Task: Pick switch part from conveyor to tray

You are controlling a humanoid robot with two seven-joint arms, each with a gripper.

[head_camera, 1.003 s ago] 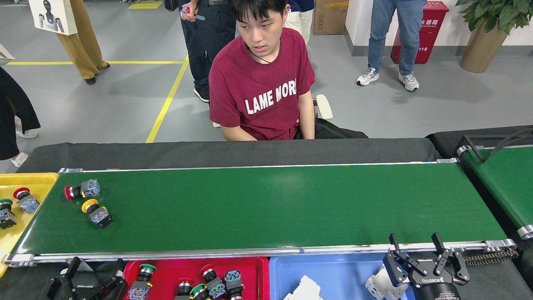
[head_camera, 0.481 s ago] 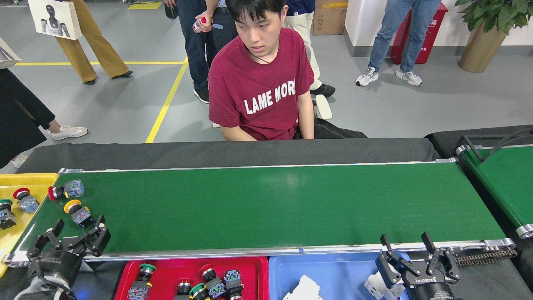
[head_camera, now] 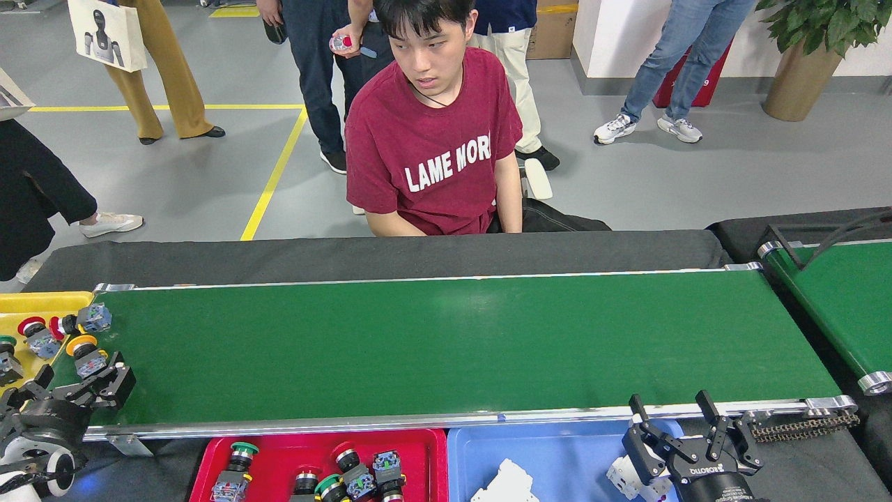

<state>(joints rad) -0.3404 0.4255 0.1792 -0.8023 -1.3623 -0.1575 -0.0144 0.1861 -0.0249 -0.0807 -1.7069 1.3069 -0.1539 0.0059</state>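
Yellow-capped switch [head_camera: 86, 354] sits at the far left end of the conveyor [head_camera: 446, 348], lying on its side with its cap pointing up-left. Just beyond it, a red-capped switch [head_camera: 78, 321] lies right at the belt's left edge, beside the yellow tray [head_camera: 38, 304]. That tray holds two more switches, one red-capped [head_camera: 36, 336] and one green-capped [head_camera: 8, 357].

Left gripper [head_camera: 75, 383] hovers low at the belt's near-left corner, jaws spread wide, nothing between them; the yellow switch lies just beyond its fingertips, right fingertip close to the switch body, whether touching I cannot tell.

Right gripper [head_camera: 672, 418] hangs over the near rail at the belt's right end, above the blue tray [head_camera: 557, 460], fingers apart and empty. White parts [head_camera: 505, 484] lie in that blue tray.

Red tray [head_camera: 279, 460] in front, centre-left, carries a cluster of switches with green and red caps.

Across the belt sits a person in a maroon T-shirt [head_camera: 432, 153]; other people stand on the grey floor behind. A second green belt [head_camera: 847, 300] runs off at the right.
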